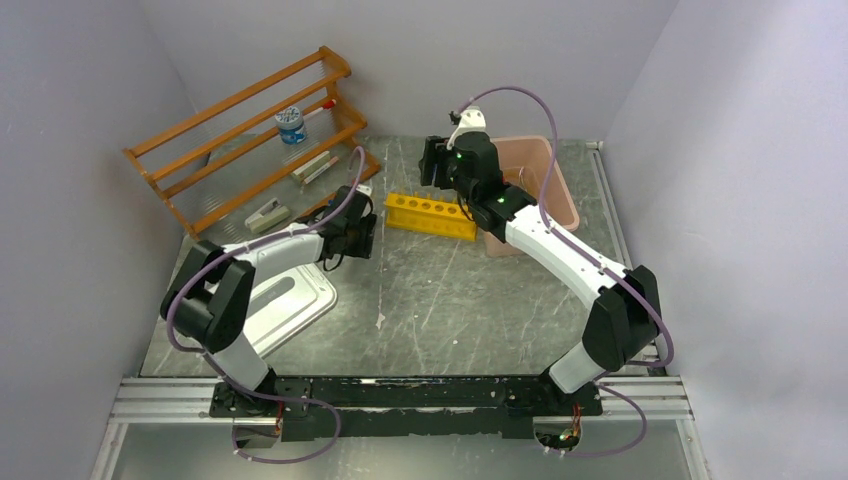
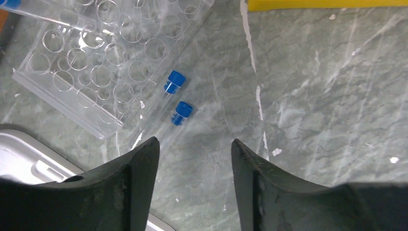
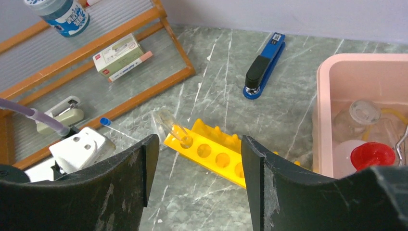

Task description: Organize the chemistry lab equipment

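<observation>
Two blue-capped clear tubes (image 2: 174,82) (image 2: 183,112) lie side by side on the table beside a clear plastic tube rack (image 2: 96,62). My left gripper (image 2: 195,149) is open and empty, just above and short of them; it also shows in the top view (image 1: 355,235). My right gripper (image 3: 199,144) is open and empty, held high over the yellow tube rack (image 3: 216,156), near the pink bin (image 1: 432,162). A clear tube (image 3: 173,127) leans in the yellow rack's end hole. The pink bin (image 3: 332,86) holds the red-capped bottle (image 3: 373,155), yellowish tubing (image 3: 389,115) and clear items.
A wooden shelf (image 1: 250,130) at the back left carries a tin (image 1: 290,125), small boxes (image 3: 120,55) and a stapler. A blue stapler (image 3: 264,65) lies behind the yellow rack (image 1: 432,215). A white tray (image 1: 290,300) lies under the left arm.
</observation>
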